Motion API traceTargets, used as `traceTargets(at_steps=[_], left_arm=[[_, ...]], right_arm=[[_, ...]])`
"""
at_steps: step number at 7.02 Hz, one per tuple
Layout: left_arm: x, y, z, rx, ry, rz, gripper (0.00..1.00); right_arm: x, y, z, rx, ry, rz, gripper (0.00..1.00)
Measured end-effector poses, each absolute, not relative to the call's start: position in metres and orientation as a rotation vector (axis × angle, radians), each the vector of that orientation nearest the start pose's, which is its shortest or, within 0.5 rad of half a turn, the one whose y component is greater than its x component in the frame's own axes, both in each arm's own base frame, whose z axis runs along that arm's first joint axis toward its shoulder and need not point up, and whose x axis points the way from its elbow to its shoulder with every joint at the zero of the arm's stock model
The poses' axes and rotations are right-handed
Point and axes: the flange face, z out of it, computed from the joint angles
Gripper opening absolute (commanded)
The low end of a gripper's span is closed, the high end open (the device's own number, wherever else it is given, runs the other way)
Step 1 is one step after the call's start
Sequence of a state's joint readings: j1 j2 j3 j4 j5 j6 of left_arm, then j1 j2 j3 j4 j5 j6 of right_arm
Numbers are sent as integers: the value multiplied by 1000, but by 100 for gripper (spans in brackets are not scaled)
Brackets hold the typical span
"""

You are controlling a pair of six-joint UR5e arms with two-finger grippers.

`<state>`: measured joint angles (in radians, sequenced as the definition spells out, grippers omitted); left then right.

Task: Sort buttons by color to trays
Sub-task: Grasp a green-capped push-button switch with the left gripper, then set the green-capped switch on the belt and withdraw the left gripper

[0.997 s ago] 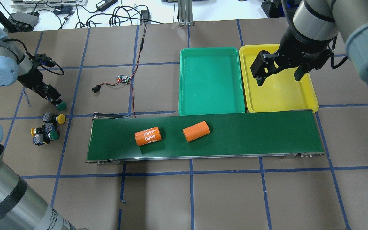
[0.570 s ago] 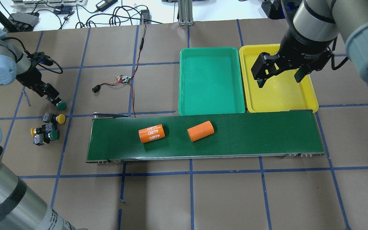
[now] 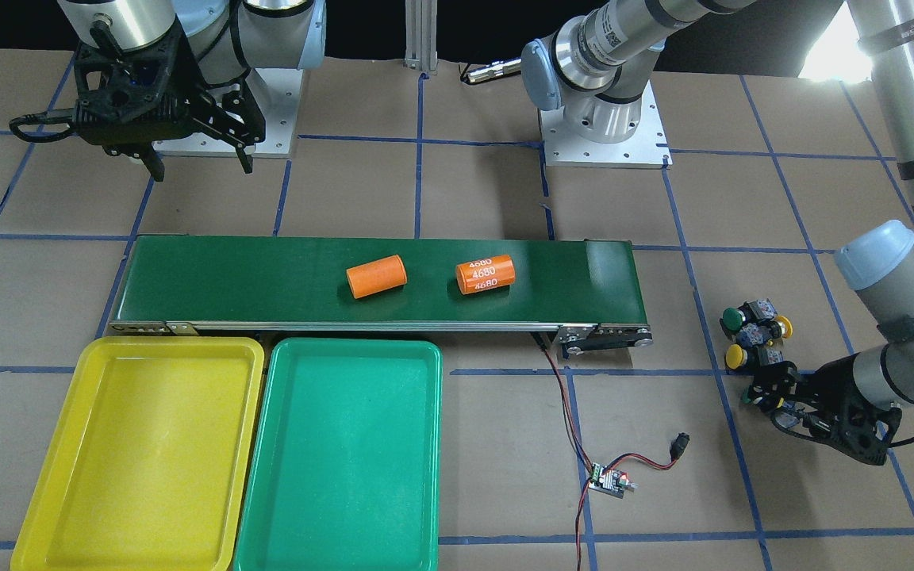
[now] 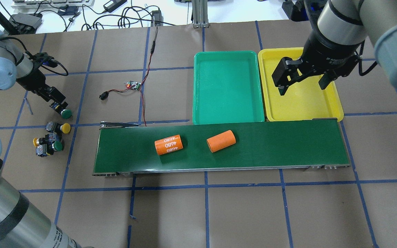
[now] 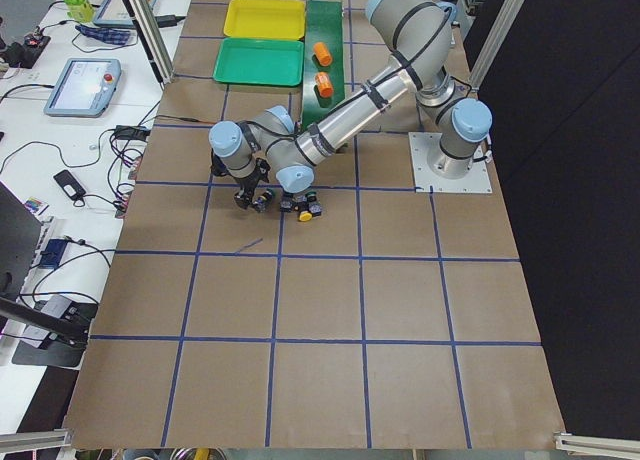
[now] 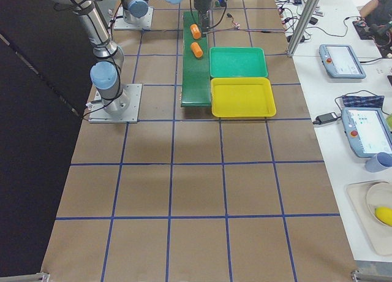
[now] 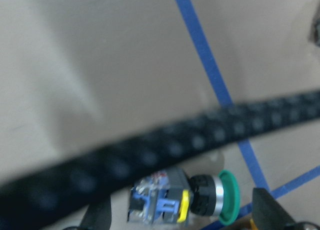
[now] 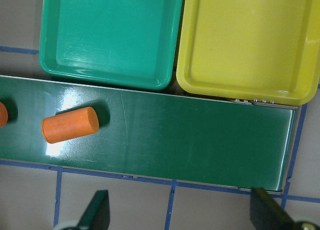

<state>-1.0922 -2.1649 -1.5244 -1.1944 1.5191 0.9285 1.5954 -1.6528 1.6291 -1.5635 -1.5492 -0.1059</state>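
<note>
A green-capped button (image 7: pixel 185 205) lies on its side on the brown table (image 4: pixel 219 213), just past the conveyor belt's (image 4: pixel 271 144) end on the robot's left and a little beyond the belt's far edge. The left gripper (image 7: pixel 182 217) is down over it. In the left wrist view its two fingers (image 7: pixel 100 216) stand spread on either side of the button, with a gap showing at each, so it is not gripped. A blurred black cable crosses that view.

Three more buttons sit bunched together on the table off the same end of the belt, nearer the robot: one with a yellow cap (image 4: pixel 65 128), a second yellow one (image 4: pixel 37 141) and a second green one (image 4: pixel 58 146).

Two orange cylinders lie on the belt, one marked 4680 (image 4: pixel 169 145) and one showing no marking (image 4: pixel 221 141), both in the half toward the robot's left.

The green tray (image 4: pixel 198 86) and the yellow tray (image 4: pixel 333 103) sit side by side against the belt's far edge, the yellow one at the end on the robot's right.

The right gripper (image 4: pixel 302 86) hangs high over that end of the belt, fingers wide apart and holding nothing.

A small circuit board (image 4: pixel 133 85) with red and black wires lies beyond the belt's far edge.
</note>
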Motion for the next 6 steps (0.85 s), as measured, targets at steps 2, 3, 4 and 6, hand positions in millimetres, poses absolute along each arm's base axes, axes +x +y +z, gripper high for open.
traceTargets(at_steps=[2, 3, 4, 6], left_arm=[[175, -641, 185, 730, 3225, 178, 100], [175, -639, 181, 731, 3228, 186, 100], [174, -638, 178, 733, 3227, 189, 93], [174, -636, 174, 737, 3225, 187, 29]], right_arm=[[146, -455, 496, -214, 3128, -24, 100], [146, -454, 494, -222, 3129, -16, 100], [146, -454, 491, -226, 3129, -8, 100], [146, -454, 490, -227, 3129, -5, 100]])
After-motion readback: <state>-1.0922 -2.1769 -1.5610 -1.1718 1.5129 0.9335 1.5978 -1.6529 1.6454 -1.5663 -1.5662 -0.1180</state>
